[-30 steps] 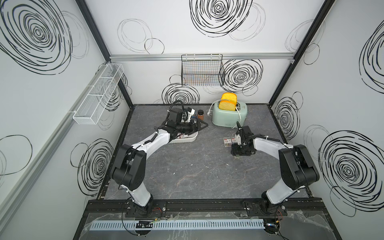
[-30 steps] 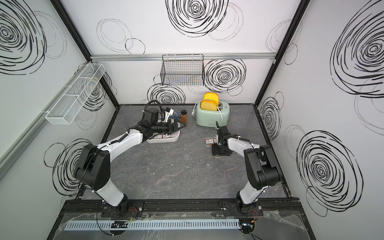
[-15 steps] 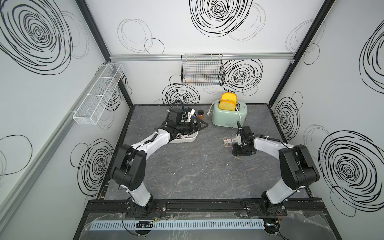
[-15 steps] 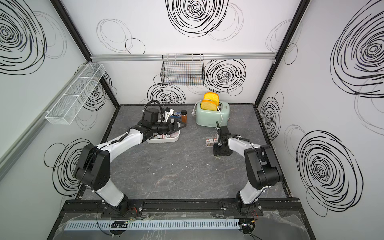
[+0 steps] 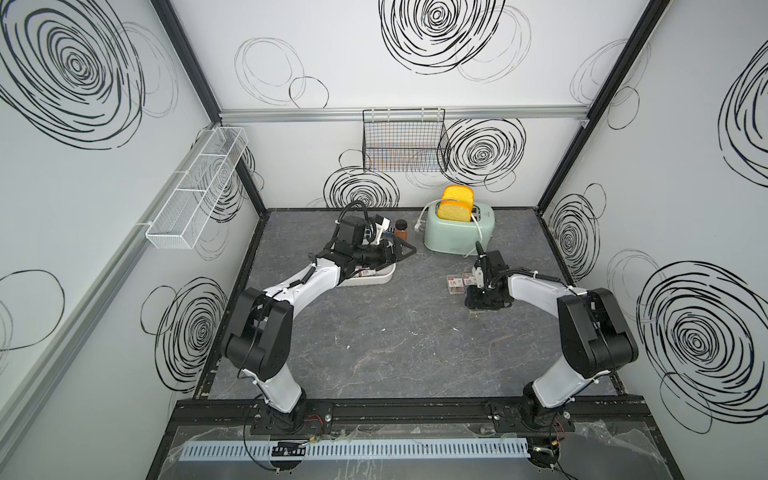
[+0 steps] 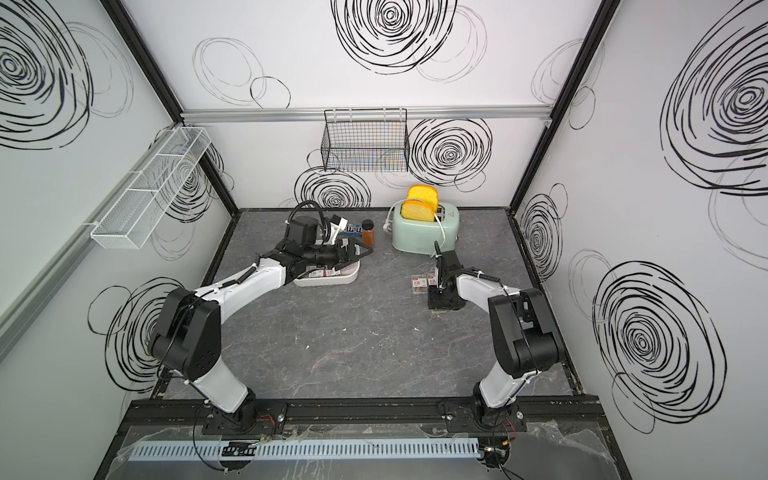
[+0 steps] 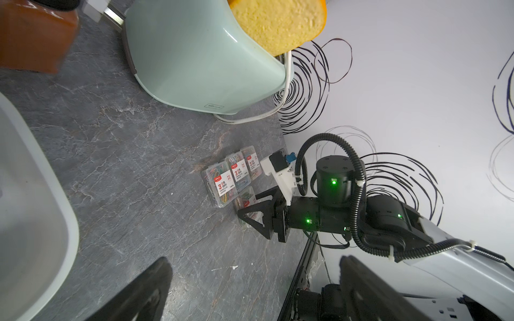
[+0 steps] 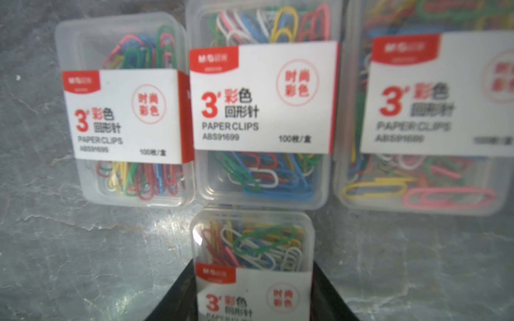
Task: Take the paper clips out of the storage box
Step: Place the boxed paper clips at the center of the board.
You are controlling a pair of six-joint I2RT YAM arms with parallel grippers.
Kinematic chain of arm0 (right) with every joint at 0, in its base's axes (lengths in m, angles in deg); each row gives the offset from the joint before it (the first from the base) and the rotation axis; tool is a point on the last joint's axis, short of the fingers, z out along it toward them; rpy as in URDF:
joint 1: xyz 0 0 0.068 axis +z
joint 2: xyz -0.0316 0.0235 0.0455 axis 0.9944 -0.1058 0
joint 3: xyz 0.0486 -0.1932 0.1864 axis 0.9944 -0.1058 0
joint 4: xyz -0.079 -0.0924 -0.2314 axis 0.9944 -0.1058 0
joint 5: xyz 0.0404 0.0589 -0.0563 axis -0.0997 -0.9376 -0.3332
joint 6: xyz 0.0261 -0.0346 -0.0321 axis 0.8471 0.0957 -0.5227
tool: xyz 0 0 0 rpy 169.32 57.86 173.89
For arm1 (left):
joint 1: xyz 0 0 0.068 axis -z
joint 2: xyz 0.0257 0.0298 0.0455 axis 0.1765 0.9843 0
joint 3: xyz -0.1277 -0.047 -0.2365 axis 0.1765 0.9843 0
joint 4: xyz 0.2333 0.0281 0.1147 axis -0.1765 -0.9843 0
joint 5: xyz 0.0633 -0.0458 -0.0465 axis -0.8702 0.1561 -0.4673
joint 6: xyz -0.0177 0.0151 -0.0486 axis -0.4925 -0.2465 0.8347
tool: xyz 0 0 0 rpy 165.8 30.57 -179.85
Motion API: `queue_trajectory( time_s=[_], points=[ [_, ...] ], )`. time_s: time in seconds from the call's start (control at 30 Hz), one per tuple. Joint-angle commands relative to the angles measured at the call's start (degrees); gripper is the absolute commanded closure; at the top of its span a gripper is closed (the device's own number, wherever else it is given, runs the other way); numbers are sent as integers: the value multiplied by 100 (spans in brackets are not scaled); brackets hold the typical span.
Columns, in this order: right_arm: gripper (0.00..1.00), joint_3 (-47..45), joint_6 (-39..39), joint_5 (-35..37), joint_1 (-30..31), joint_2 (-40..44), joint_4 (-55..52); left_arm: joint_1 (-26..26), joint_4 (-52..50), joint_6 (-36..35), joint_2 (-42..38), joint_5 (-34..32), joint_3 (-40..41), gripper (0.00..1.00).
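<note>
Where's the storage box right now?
In a top view the storage box sits at the back left of the table, partly covered by the left arm, left of the mint toaster and in front of the brown jar.

Four paper clip cases (image 8: 261, 111) outside storage box (image 5: 376, 281); one toaster (image 5: 457, 235); two bread slices (image 5: 455, 210).

Bright, even light fills the scene in both top views.
Only faint, soft shadows lie on the grey marbled tabletop (image 5: 374, 332). In the right wrist view the clear plastic cases of multicoloured paper clips (image 8: 261, 111) lose focus toward the frame's edge, and a white glint marks the nearest case (image 8: 253, 244). The left wrist view blurs the brown jar (image 7: 33, 36).
</note>
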State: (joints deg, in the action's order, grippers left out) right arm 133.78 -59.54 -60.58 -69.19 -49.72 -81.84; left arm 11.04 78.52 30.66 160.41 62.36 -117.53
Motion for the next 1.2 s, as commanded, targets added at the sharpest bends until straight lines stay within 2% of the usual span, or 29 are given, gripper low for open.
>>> queue_trajectory(
  time_s=[0.0, 0.13, 0.43, 0.63, 0.9, 1.0, 1.17],
  points=[
    [47, -54, -85, -57, -41, -249, -29, -2, 194, -21, 63, -83, -160, 1],
    [41, -62, -108, -106, -40, -247, -59, 6, 170, -23, 74, -127, -184, 1],
    [15, 7, -71, -228, -33, -171, -127, -2, -46, -128, 92, -262, -271, 1],
    [1, 236, -3, -94, -33, 209, -487, -167, -861, -599, 46, -726, -517, 2],
    [1, 1012, 35, -172, 51, 643, -1004, -404, -2478, -1436, 342, -2239, -1349, 2],
    [1, 1397, -9, -215, 201, 578, -1146, -443, -2806, -1526, 668, -2750, -1604, 0],
    [1, 1795, -29, -327, 474, 482, -1131, -475, -3110, -1682, 1247, -3373, -1986, 5]
  ],
)
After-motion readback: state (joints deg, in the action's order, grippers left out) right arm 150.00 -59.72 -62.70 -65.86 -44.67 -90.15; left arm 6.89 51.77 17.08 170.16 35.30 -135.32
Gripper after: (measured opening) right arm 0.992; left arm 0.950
